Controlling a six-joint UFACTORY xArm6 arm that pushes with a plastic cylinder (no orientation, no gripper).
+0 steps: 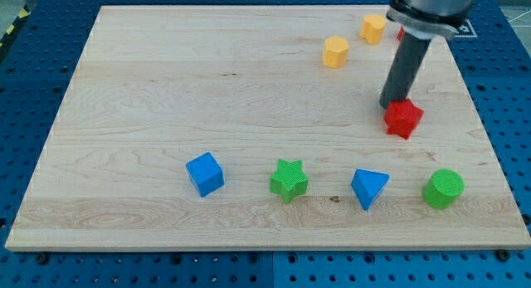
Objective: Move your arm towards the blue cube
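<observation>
Camera view: my tip (393, 105) touched red star block (403, 119), upper right. Blue cube (205, 173) lay well apart, down-left. No claw fitted; state not applicable.

A single camera looks down at a slant from above the near long edge of a wooden board (249, 97), facing across it toward the far edge. It sits close enough that the board nearly fills the frame, with blue pegboard table (33, 97) showing around it. The arm (431, 10) enters at the view's top right, cropped.
</observation>
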